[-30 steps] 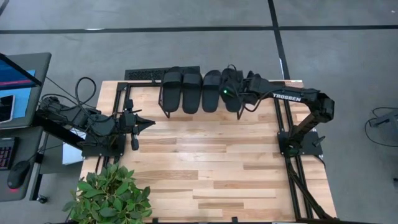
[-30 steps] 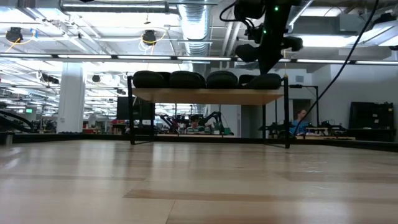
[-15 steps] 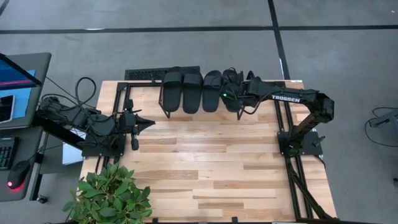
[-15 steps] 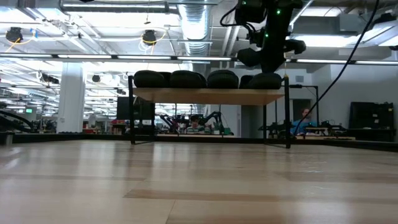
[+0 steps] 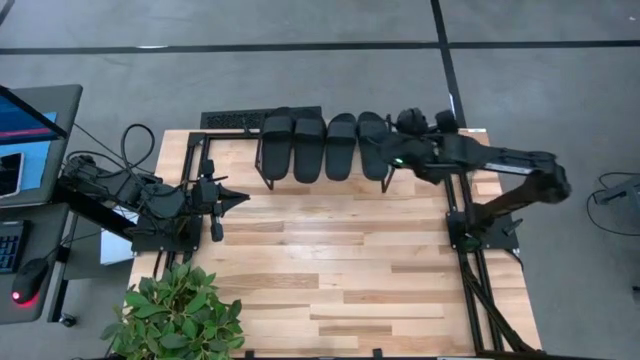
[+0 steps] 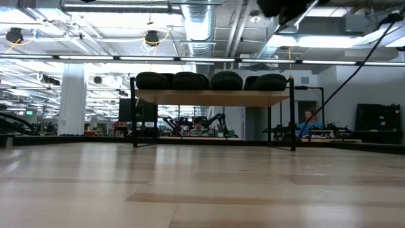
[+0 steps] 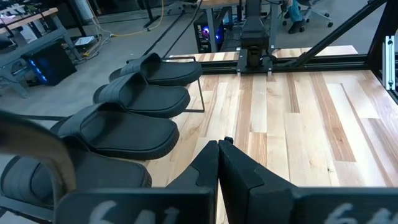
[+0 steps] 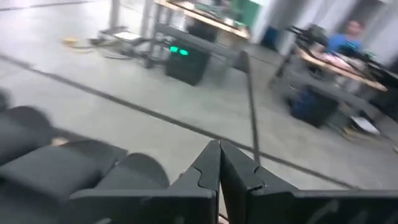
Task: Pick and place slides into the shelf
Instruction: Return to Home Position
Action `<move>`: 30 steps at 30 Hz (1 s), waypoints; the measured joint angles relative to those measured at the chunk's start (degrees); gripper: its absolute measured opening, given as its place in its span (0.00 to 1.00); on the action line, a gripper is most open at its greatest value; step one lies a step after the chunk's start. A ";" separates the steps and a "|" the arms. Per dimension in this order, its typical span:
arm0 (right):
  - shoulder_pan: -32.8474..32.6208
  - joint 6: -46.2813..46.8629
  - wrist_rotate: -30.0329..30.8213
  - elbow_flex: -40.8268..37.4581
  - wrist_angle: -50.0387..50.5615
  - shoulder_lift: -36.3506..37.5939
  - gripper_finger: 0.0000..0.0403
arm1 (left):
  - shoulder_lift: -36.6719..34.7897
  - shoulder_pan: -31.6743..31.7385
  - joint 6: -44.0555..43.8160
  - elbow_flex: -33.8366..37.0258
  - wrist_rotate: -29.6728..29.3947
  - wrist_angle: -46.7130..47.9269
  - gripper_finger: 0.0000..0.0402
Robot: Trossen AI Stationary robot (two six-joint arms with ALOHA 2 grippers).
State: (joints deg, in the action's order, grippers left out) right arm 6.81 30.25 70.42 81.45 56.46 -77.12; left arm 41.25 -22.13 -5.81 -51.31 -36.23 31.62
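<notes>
> Where are the slides (image 5: 325, 145)?

> All four sit side by side on the shelf (image 6: 212, 97), at the table's (image 5: 330, 260) far edge.

> Grippers?

> Right gripper (image 8: 219, 148) hangs above the shelf's right end, fingers together, empty. Left gripper (image 7: 219, 145) is by the table's left edge, also pinched together.

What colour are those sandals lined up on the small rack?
The slides are plain black, sole and strap alike; the left wrist view shows them best.

Grey concrete floor (image 5: 300, 70), ceiling ducts (image 6: 202, 28), distant workbenches (image 6: 209, 130).
</notes>
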 joint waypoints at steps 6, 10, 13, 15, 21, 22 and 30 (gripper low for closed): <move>-7.14 -17.48 -14.17 -6.24 -11.38 9.58 0.00 | 0.01 0.00 0.01 0.00 -0.04 0.01 0.00; -10.65 -36.40 -40.86 -17.40 -33.72 17.60 0.00 | 0.02 -0.02 0.04 0.00 -0.06 0.02 0.00; -12.05 -46.12 -63.45 -27.55 -49.58 23.36 0.00 | 0.00 -0.01 2.60 0.00 -0.12 -0.22 0.00; -11.88 -47.77 -70.22 -33.53 -55.77 27.18 0.00 | -0.04 -0.02 3.32 0.00 -0.14 -0.49 0.00; -6.58 -39.84 -70.61 -45.66 -56.08 39.56 0.00 | -3.63 -0.01 3.66 0.00 -0.22 -1.00 0.00; -5.93 -38.64 -70.85 -46.99 -55.60 41.53 0.00 | -4.87 -0.02 3.91 0.00 -0.09 -1.55 0.00; -8.31 -37.60 -73.79 -50.95 -53.32 51.77 0.00 | -23.39 -0.01 8.68 -0.07 18.26 -1.69 0.00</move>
State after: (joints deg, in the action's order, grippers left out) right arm -1.50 -7.36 -3.37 30.50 3.13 -25.34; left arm 17.86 -22.14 2.88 -51.38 -17.97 29.93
